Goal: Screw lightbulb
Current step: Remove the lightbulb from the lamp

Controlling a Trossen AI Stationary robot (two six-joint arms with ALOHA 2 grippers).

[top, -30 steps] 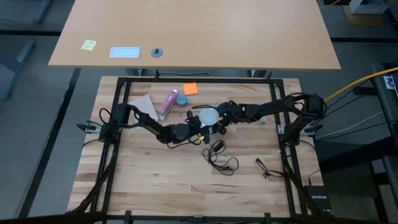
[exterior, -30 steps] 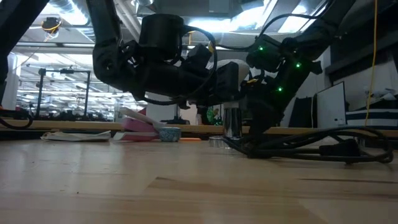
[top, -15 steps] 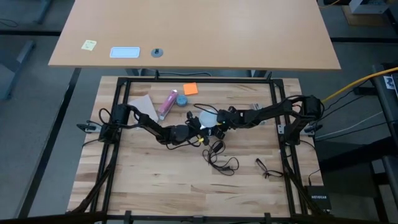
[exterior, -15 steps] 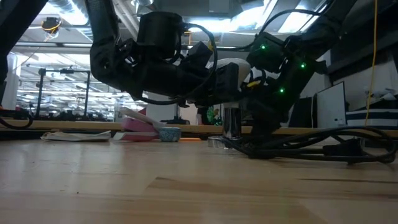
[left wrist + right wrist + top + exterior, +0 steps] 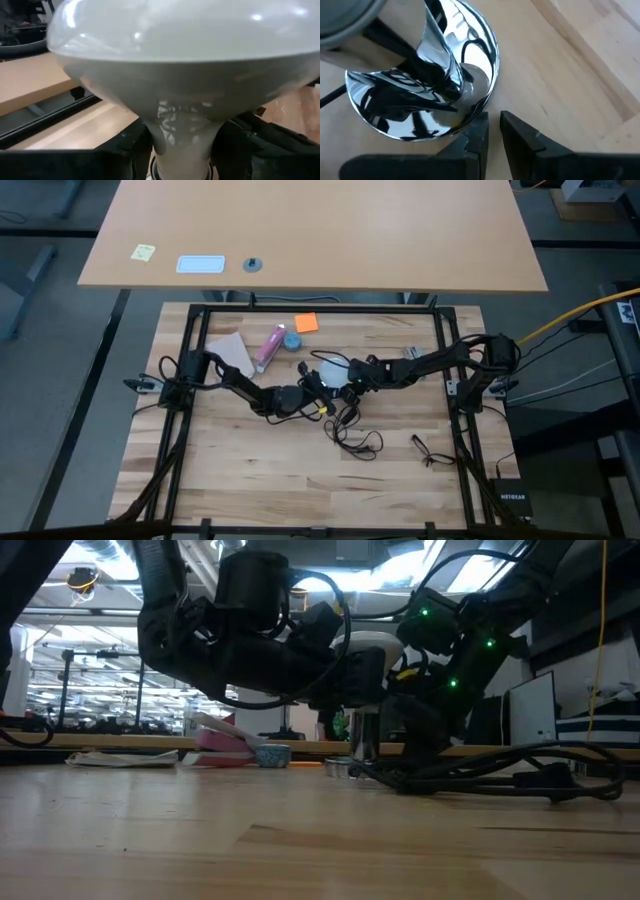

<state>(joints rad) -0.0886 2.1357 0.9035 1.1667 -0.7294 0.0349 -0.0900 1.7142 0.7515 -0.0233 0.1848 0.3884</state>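
Note:
The frosted white lightbulb [image 5: 180, 60] stands upright, globe up, over the shiny silver lamp base [image 5: 385, 117] near the table's middle [image 5: 341, 377]. Its neck runs down into the socket [image 5: 180, 172]. My left gripper [image 5: 322, 388] reaches in from the left and is part open around the bulb. My right gripper [image 5: 492, 125] comes from the right, low on the table. Its fingers are almost together at the base's rim. The base's black cord [image 5: 355, 435] lies in loops toward the near edge. My left gripper has the bulb's narrow neck [image 5: 160, 140] between its two fingers, just under the globe, coming level from the table's left. The bulb stays upright on the lamp. My right gripper's fingertip [image 5: 479, 125] lies against the base's rim [image 5: 485, 95]; whether it presses on the rim, I cannot tell.
A pink tube [image 5: 270, 345], a small blue round object [image 5: 291, 340], an orange note [image 5: 306, 323] and a sheet of paper [image 5: 230, 348] lie at the far left. A small black wiry thing [image 5: 428, 450] lies near right. A black frame [image 5: 320, 308] rims the table.
My right gripper has moved a little toward the near edge, to the lamp base's rim. My left gripper, with the bulb, has shifted only very slightly. The lamp has slid slightly with it.

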